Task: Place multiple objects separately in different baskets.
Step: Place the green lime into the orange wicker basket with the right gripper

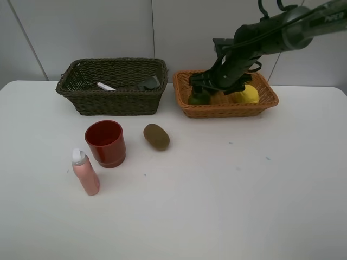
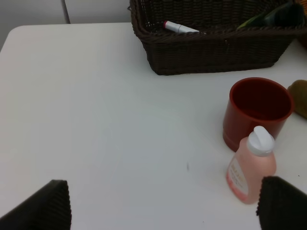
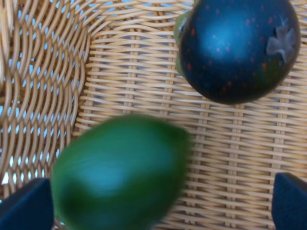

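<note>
Where the right fingers [image 3: 21,206] hang inside the shallow orange-tan woven wicker basket [image 1: 270,100], they stand spread wide and pinch nothing. A green oval lime [image 3: 120,177] lies on the basket floor between the two tips, and it is blurred. It is nearer one tip than the other, with a clear gap to the far one. Whether it touches the near tip cannot be told. Its long axis runs roughly across the gap, slightly slanted. A dark green round mangosteen [image 3: 235,48] sits just ahead of the tips, calyx turned up, apart from the lime. A yellow lemon [image 1: 248,95] is in the same basket, just beside these fingers on the side away from the other basket.

The left fingers [image 2: 45,206] are also spread fully and hold nothing, above the bare white desk [image 2: 96,120]. A pink plastic spray bottle [image 2: 252,167] stands upright, white cap up, just beside one tip. A red round cup [image 2: 259,112] stands upright, mouth up, near the bottle and further ahead of the fingers. A brown oval kiwi [image 1: 156,136] lies on the desk beside the cup, well apart from both pairs of fingers. Its long axis is slanted, one end toward the dark basket.

The deep dark olive-brown wicker basket [image 1: 114,103] sits well ahead of the left fingers. A white marker [image 2: 180,27] lies flat inside it, along one end. A dark grey bottle [image 2: 280,14] lies at the opposite end.
</note>
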Available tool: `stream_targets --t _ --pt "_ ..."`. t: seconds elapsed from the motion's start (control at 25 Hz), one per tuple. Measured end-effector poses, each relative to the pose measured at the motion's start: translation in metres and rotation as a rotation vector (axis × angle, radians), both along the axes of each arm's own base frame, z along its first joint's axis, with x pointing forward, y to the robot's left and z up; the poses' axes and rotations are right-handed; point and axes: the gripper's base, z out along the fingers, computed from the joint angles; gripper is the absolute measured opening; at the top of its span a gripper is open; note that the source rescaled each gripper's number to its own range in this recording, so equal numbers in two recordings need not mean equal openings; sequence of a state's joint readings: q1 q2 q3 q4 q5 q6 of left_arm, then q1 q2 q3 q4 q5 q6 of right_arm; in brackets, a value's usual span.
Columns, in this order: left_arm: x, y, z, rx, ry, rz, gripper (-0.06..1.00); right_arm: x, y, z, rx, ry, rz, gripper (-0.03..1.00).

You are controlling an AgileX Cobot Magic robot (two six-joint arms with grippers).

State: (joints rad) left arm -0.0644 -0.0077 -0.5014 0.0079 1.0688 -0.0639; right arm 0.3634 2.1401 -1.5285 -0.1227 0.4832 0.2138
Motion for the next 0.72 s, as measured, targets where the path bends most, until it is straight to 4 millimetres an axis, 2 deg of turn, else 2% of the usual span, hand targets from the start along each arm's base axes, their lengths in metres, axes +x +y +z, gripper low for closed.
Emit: stream_targets --t 0.28,0.4,0.72 --pt "0.000 0.000 0.000 0.000 0.000 0.000 1.00 0.000 0.000 0.000 0.005 0.007 -0.005 1.00" --pt "0.000 0.000 0.000 0.000 0.000 0.000 1.00 -0.002 0.000 0.005 0.006 0.002 -0.006 1.00" --pt "0.000 0.000 0.000 0.000 0.000 0.000 1.00 -0.015 -0.006 0.055 0.013 -0.029 -0.014 1.00"
